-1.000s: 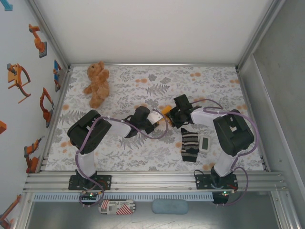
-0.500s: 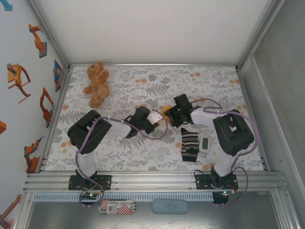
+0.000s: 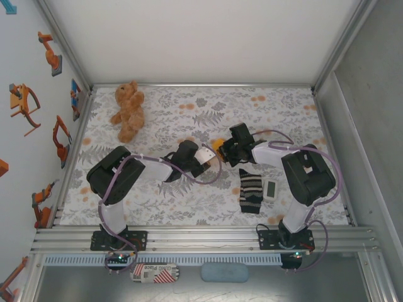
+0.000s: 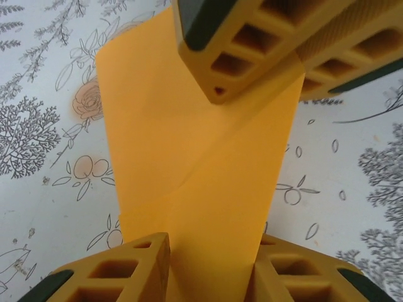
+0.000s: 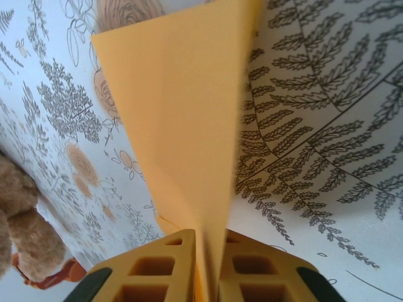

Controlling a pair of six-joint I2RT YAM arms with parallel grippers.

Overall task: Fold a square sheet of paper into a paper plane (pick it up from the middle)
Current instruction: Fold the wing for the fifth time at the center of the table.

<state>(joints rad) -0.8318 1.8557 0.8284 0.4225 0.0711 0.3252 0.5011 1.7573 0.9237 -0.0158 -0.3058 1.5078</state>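
The orange-yellow sheet of paper (image 3: 217, 145) is folded and creased, and hangs between the two grippers at the table's middle. My right gripper (image 5: 211, 242) is shut on its folded edge, and the paper (image 5: 182, 107) fans out ahead of the jaws, above the patterned table. In the left wrist view the paper (image 4: 189, 145) shows a diagonal crease and runs between my left gripper's (image 4: 211, 245) fingers, which stand apart without pinching it. The right gripper's fingers (image 4: 264, 44) show at the paper's far end. From above, the left gripper (image 3: 206, 155) and right gripper (image 3: 225, 148) nearly meet.
A brown teddy bear (image 3: 128, 110) lies at the far left of the flowered table (image 3: 157, 195). A black-and-white striped sock (image 3: 250, 190) and a small white device (image 3: 271, 189) lie in front of the right arm. Metal frame rails edge the table.
The right gripper has closed onto the paper's folded edge. The left gripper's jaws have widened slightly. Both arms have hardly shifted.
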